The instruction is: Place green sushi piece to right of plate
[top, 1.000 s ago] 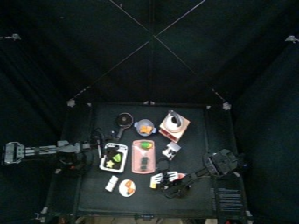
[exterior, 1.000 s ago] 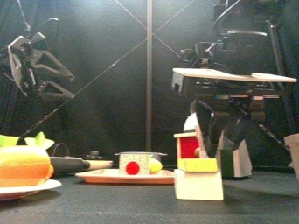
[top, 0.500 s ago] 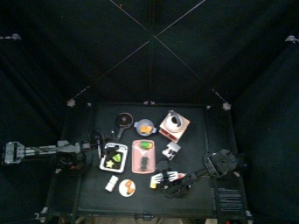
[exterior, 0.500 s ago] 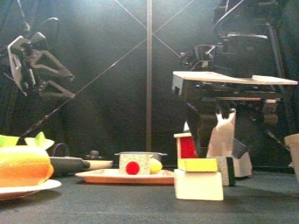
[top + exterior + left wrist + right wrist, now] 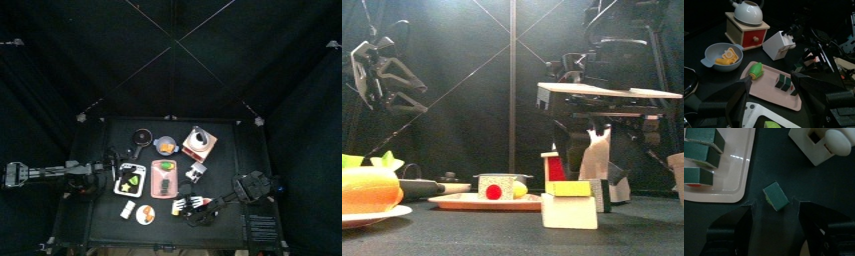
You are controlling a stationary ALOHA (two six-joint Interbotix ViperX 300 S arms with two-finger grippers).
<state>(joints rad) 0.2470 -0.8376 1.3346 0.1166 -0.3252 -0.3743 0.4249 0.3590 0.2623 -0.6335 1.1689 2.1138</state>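
Since a moment ago the right tool (image 5: 774, 210) has dipped slightly—jaws spread, empty—over the small green sushi piece (image 5: 774, 196) lying on the black counter (image 5: 817, 193) just beside the pink rectangular plate (image 5: 734, 175)—likely light, hard; pinch its sides.

Dim all round: black curtains swallow the light, and from above only the cluster on the worktop (image 5: 94, 200) shows. At table height, light falls from twelve o'clock, catching the orange food (image 5: 369, 188) at eight o'clock, which looms soft and blurred. The left wrist view is dusky, glare on the white kettle (image 5: 749, 12). The pink plate (image 5: 741, 175) gleams brightly.
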